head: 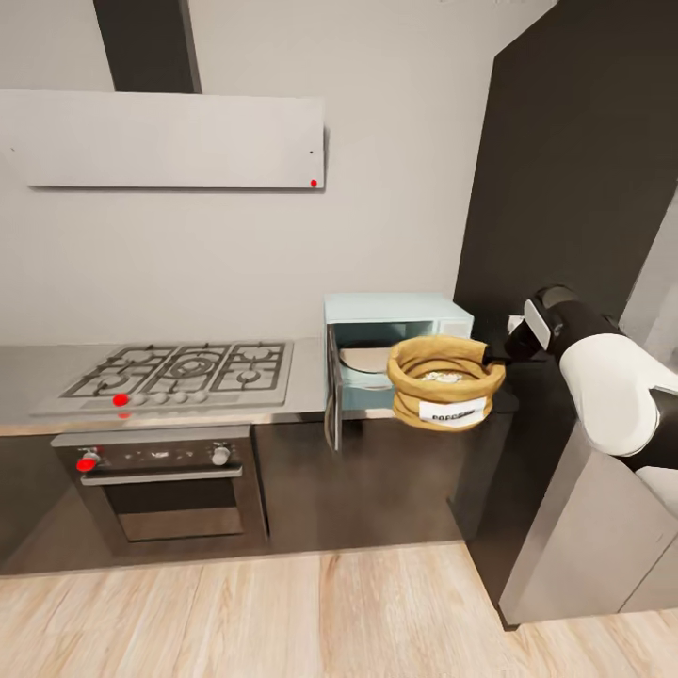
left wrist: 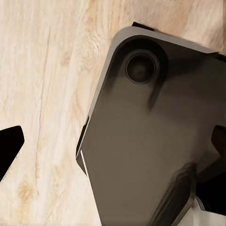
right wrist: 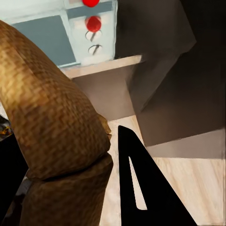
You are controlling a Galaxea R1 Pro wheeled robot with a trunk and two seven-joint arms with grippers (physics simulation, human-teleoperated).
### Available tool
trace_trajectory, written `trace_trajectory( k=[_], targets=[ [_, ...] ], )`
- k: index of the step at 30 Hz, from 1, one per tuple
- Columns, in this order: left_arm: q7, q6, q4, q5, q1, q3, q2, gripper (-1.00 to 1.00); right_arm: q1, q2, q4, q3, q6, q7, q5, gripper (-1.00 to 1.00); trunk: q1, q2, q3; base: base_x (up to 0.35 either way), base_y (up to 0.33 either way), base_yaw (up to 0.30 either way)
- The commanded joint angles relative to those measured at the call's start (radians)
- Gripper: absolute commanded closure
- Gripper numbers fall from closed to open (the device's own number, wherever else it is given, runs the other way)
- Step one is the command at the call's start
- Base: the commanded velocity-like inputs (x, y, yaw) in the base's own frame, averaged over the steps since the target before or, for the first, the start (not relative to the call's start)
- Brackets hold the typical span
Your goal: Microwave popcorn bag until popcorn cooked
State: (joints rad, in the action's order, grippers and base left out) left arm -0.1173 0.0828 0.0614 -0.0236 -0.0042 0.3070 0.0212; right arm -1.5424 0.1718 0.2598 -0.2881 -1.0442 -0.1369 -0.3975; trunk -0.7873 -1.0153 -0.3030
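Note:
The brown popcorn bag (head: 443,384) hangs in the air just in front of the pale blue microwave (head: 395,311), with its white label facing me. Whitish popcorn (head: 441,376) shows inside its rolled rim. My right gripper (head: 494,356) is shut on the bag's right rim; in the right wrist view the bag (right wrist: 52,117) sits between the black fingers (right wrist: 141,188). The microwave door (head: 332,386) stands swung open to the left, showing a round plate inside. The microwave's knobs (right wrist: 94,35) show beyond the bag. My left gripper (left wrist: 117,141) is open above the floor.
The grey countertop (head: 306,379) carries a gas hob (head: 184,369) left of the microwave, above a built-in steel oven (head: 165,485). A tall dark cabinet (head: 574,169) stands close on the right. My own dark base (left wrist: 150,141) lies under the left gripper on the wood floor (head: 282,612).

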Motion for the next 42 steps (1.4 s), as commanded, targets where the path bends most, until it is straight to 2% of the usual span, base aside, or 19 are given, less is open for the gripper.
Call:
trace_trajectory(
  k=[1, 19, 42],
  targets=[
    [-0.002, 0.003, 0.0, -0.002, 0.0, 0.001, 0.0, -1.0, -0.001, -0.001, 0.001, -0.005, -0.003, -0.008, -0.01, 1.0, 0.0, -0.001, -0.001, 0.0, 0.0, -0.285],
    [-0.002, 0.003, 0.0, -0.002, 0.0, 0.001, 0.001, -1.0, -0.001, -0.002, 0.01, -0.005, -0.003, -0.007, -0.012, 1.0, 0.0, -0.001, -0.001, 0.0, 0.046, -0.285],
    [-0.002, 0.003, 0.0, -0.002, 0.0, 0.001, 0.002, -1.0, -0.001, -0.002, 0.015, -0.005, -0.003, -0.007, -0.014, 1.0, 0.0, -0.001, -0.001, 0.0, 0.314, -0.003]
  ],
)
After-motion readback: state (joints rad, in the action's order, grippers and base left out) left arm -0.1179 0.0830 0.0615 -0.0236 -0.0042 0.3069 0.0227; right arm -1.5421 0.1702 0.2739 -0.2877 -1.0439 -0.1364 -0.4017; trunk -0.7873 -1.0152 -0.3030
